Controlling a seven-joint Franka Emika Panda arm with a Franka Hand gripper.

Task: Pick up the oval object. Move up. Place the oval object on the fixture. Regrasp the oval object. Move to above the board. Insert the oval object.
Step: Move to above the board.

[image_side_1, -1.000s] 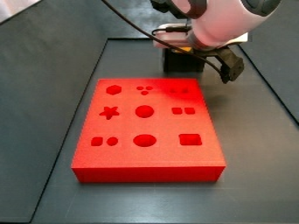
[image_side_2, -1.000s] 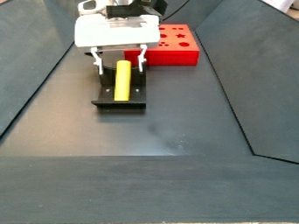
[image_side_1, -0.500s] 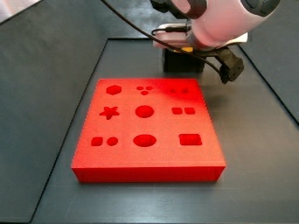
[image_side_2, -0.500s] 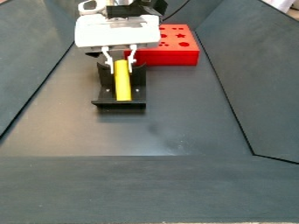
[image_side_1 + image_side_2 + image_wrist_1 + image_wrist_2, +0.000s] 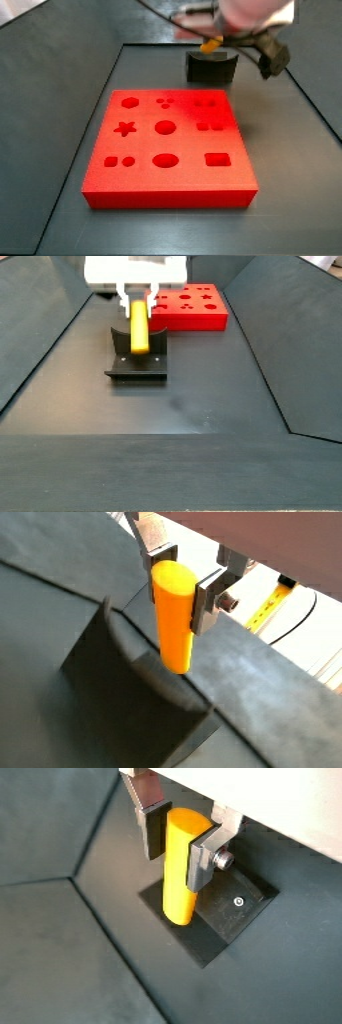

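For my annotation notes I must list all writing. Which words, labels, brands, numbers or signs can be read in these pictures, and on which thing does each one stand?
None can be read: no text shows on the oval object, the gripper shut on it, the fixture or the board.
Yellow strip behind the gripper in a wrist view: dark marks like a scale, too blurred to read.
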